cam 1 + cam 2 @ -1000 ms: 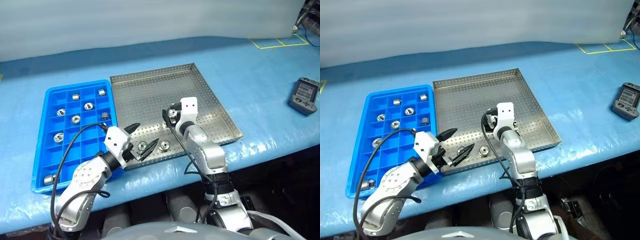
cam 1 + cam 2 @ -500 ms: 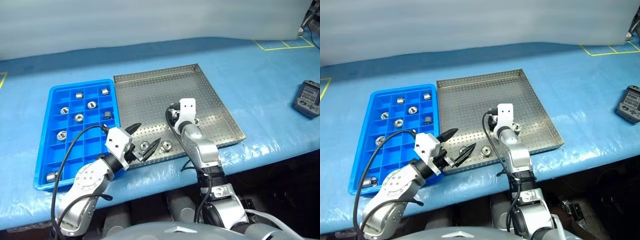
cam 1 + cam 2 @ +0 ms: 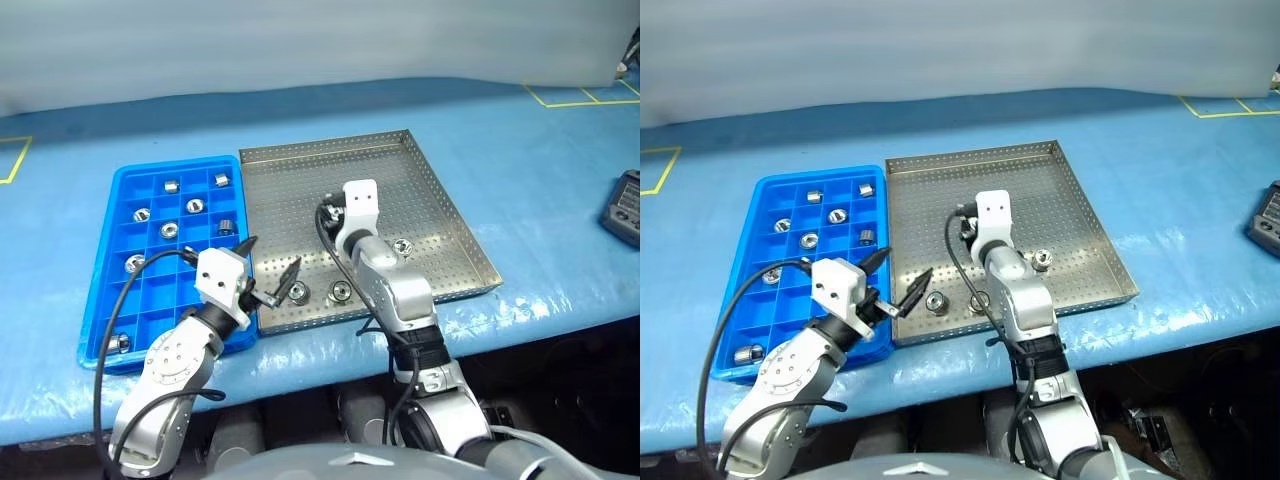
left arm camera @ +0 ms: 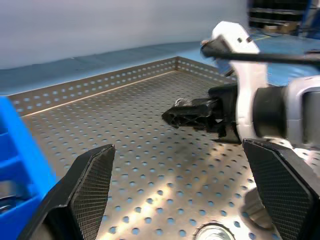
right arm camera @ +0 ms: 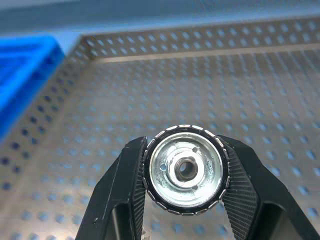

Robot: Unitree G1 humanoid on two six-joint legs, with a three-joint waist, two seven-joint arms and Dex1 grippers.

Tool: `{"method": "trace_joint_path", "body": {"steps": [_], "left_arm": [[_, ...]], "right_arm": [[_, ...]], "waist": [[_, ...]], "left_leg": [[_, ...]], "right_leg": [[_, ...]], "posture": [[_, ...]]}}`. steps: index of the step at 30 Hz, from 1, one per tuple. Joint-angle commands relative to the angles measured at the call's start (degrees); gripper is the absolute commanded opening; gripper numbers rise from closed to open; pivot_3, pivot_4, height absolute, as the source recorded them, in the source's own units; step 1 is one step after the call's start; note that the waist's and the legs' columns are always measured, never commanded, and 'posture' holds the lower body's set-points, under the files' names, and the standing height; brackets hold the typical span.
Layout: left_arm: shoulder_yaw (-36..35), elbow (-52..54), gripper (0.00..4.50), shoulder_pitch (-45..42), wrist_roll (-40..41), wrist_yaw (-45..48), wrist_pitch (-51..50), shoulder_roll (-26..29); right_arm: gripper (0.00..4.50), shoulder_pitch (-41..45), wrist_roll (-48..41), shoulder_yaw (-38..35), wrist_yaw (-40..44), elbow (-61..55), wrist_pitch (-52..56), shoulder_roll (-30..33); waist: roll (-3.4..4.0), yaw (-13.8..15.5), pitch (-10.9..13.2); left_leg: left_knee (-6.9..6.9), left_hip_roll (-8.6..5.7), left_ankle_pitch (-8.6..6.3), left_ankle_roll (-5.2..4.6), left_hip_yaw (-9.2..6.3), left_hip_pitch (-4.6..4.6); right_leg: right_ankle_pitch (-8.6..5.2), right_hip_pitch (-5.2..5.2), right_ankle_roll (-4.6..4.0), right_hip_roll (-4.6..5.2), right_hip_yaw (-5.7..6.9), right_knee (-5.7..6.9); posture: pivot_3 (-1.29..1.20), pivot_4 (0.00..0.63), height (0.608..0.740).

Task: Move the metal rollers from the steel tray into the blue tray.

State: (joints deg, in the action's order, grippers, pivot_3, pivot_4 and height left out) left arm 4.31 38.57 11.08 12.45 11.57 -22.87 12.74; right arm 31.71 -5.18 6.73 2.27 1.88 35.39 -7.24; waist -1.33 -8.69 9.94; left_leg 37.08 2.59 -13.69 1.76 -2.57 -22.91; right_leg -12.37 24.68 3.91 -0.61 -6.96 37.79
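My right gripper (image 5: 184,144) is shut on one metal roller (image 5: 184,169), a silver ring with a dark centre hole, held just above the perforated floor of the steel tray (image 3: 420,190). In the left eye view that gripper (image 3: 330,214) hangs over the tray's middle left. Two more metal rollers (image 3: 297,292) (image 3: 340,292) (image 3: 402,246) lie near the tray's front rim, and a third further back beside my right arm. My left gripper (image 3: 270,261) stands wide open over the edge between the two trays, holding nothing. The blue tray (image 3: 150,300) lies left of the steel tray, and several of its compartments hold rollers (image 3: 168,230).
A dark handheld device (image 3: 626,205) lies at the far right of the blue-covered table. Yellow tape marks (image 3: 585,96) run along the back right. The table's front edge is close below both trays.
My right gripper has shut on a roller and lifted it, drifting left over the steel tray. The left gripper has edged left, still open. The camera view has shifted.
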Motion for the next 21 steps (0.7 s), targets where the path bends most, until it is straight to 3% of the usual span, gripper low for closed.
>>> {"method": "trace_joint_path", "body": {"steps": [1, 9, 21], "left_arm": [[-5.0, 4.0, 4.50, 1.5, -1.7, -5.3, 2.8, -2.7], [-10.0, 10.9, 4.50, 12.6, -4.3, -9.8, 5.7, -6.3], [-13.1, 15.7, 4.50, 27.6, -3.5, -12.0, 13.9, -13.4]], "right_arm": [[1.71, 4.5, -1.6, 3.4, 4.2, -1.8, -0.4, -2.0], [1.71, 6.8, -3.6, 11.0, 11.5, 2.0, -0.4, -5.2], [1.71, 4.1, -6.9, 21.1, 18.4, 4.5, -0.2, -7.0]], "waist": [[0.00, 1.0, 0.0], [-0.03, 7.8, 0.0], [0.00, 12.4, 0.0]], "left_leg": [[-0.03, 0.02, 0.00, 0.00, 0.00, 0.00], [-0.11, -0.02, -0.04, -0.03, -0.12, -0.10], [-0.05, 0.02, -0.05, -0.01, -0.06, -0.10]], "right_leg": [[0.00, 0.01, 0.00, -0.01, 0.00, -0.01], [-0.23, 0.02, -0.34, 0.07, 0.19, -0.10], [-0.36, 0.06, -0.50, 0.10, 0.26, -0.19]], "posture": [[0.11, 0.150, 0.740], [0.30, 0.150, 0.740], [0.43, 0.150, 0.740]]}}
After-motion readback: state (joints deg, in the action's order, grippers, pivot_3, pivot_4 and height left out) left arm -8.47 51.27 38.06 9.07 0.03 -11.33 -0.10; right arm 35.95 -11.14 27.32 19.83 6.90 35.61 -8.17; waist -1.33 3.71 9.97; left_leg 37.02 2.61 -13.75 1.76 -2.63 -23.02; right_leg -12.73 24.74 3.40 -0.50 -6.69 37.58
